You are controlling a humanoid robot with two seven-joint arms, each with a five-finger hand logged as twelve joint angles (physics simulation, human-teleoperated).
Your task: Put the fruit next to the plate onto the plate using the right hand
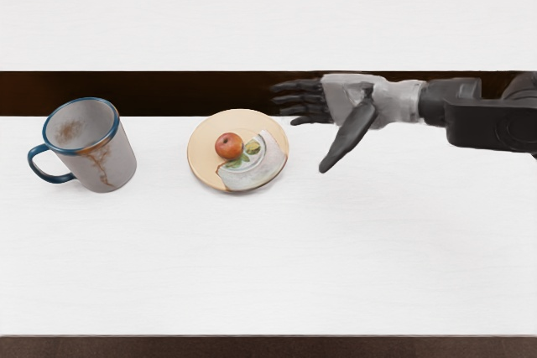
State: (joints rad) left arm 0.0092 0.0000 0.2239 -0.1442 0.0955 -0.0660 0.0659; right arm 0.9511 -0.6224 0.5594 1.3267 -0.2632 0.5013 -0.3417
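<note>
A small red-orange fruit sits on the yellow plate, just left of the plate's middle, beside a pale patterned patch with green marks. My right hand hovers to the right of the plate and a little behind it, apart from both plate and fruit. Its fingers are stretched out toward the left and the thumb points down toward the table. The hand holds nothing. The right arm comes in from the right edge.
A grey mug with a blue rim and handle stands tilted at the left of the white table. A dark gap and a second white surface run along the back.
</note>
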